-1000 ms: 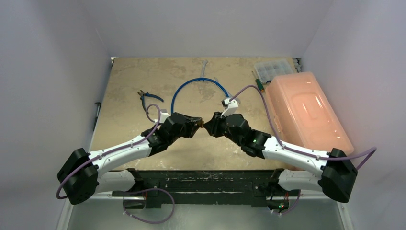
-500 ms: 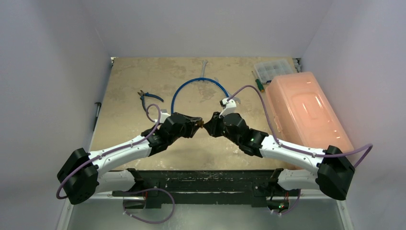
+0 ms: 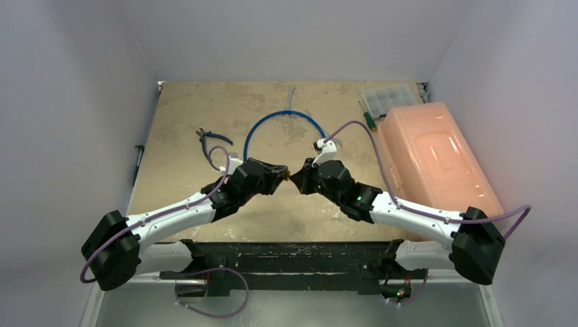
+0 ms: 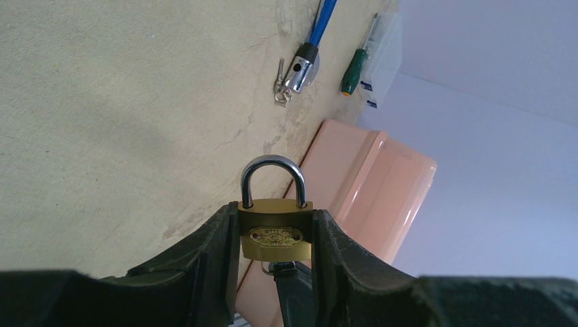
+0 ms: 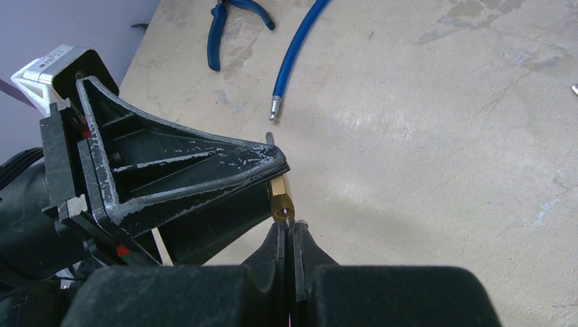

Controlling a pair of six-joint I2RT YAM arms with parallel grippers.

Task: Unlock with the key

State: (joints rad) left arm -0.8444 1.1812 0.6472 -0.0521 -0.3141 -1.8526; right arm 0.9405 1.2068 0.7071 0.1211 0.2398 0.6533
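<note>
**Key at the lock, right jaws clamped: the turn is next**

Starting left: the blue-handled pliers (image 3: 213,139) lie on the table (image 3: 184,116), well clear of the action; then the left gripper (image 4: 275,216), fingers part-spread and pinching the small brass padlock (image 4: 275,235) by its two sides, held up off the table, silver shackle (image 4: 272,163) seated in both holes, so I judge it locked; at the padlock's underside a silvery sliver shows, the key (image 4: 272,266), right at the keyhole; how deep it sits I cannot tell; just right of that, the right gripper (image 5: 287,228), fingers pressed flat together with the tips touching the lock's base, and by the look of it nipping the key's head between them; far right, the pink plastic case (image 3: 436,160) sits out of play.

What could go wrong: the hold on the key is thin, so a twist may slip off it; the padlock is gripped only by its sides, so turning force could spin it in the left fingers or drop it; a half-seated key could jam or bend.

Writing: an oval stamped badge on the padlock's face, lettering too small to read; nothing else legible.
</note>
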